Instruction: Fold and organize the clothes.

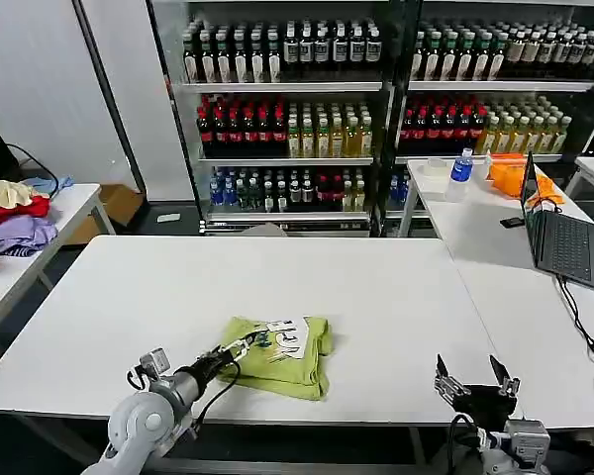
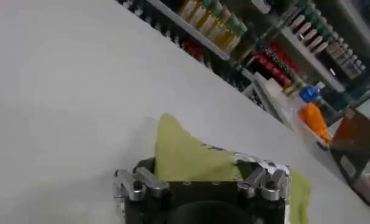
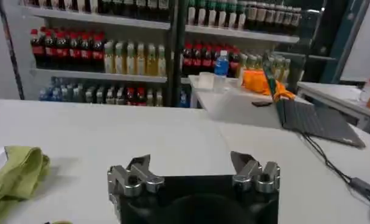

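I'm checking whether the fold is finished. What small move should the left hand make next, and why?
Probably close the left hand on the T-shirt's edge. The shirt already lies as a compact folded bundle, and the hand sits at its left edge, touching the fabric. The right hand is open, apart near the front edge.

white table [image 1: 129, 297], folded lime T-shirt [image 1: 287, 368]
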Action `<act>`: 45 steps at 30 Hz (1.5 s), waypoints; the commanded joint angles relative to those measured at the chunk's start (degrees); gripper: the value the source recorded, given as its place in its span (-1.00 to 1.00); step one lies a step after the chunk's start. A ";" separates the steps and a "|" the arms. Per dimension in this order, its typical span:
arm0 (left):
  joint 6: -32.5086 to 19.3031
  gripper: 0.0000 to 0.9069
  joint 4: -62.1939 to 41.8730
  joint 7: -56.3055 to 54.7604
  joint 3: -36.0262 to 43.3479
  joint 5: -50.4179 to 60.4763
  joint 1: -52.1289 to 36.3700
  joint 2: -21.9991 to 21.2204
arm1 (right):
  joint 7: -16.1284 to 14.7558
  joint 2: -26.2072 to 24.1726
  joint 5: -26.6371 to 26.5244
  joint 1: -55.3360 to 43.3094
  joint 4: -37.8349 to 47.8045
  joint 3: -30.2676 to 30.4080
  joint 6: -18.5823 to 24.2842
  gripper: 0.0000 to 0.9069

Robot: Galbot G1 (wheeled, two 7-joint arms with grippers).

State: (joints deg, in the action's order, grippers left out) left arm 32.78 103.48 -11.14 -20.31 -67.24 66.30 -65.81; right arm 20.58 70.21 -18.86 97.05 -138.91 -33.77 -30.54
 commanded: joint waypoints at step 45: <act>-7.37 -0.96 10.55 7.06 -25.45 34.85 6.69 27.21 | 0.35 1.08 -1.31 -4.65 2.51 2.09 -0.54 1.00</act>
State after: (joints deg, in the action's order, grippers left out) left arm 32.40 106.36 -5.88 -44.23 -64.57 65.42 -47.31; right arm 20.94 70.66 -20.37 94.30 -138.28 -32.98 -31.28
